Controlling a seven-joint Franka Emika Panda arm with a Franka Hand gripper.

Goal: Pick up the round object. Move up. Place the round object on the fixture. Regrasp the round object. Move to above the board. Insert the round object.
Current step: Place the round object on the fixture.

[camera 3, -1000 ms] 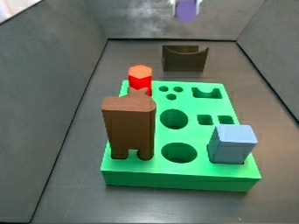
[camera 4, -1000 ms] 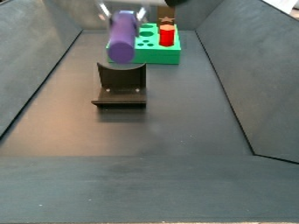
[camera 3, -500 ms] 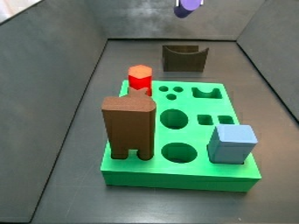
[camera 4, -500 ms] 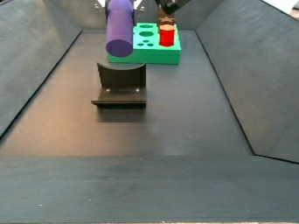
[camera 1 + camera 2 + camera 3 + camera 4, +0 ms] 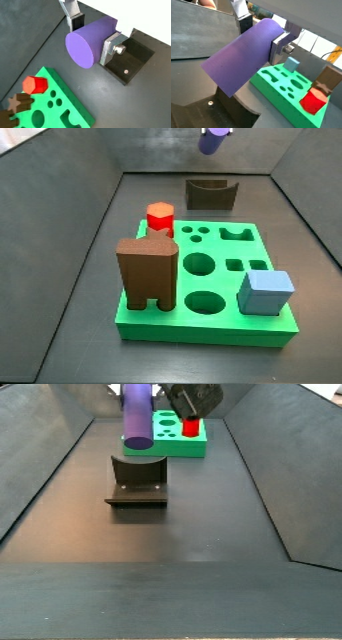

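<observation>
1. Compared with a second ago, the round object has swung from a tilt to nearly upright in a side view, and it sits higher in the frame; half a second ago it was already close to this pose, so the turn looks all but finished
2. In a side view the round object shows only as a small purple end at the top edge, further out of frame than a second ago; nothing else in that picture has shifted
3. I judge the placing on the fixture and the regrasp still to come; the fixture stands bare, its notch empty, with the peg well above it and apart from it
4. The gripper is clamped on the round object; in both wrist views the silver fingers press its curved flanks from either side, dark pads against purple, the peg's long axis running out past the fingers
5. The round object is a smooth lavender cylinder, flat-ended, with no marks visible; its circular face looks evenly coloured and matt
6. The board lies below and to one side, bright green, with the red hexagonal peg standing at one corner; the tall brown block and the blue block occupy other places, and the large round holes in the middle look free
</observation>
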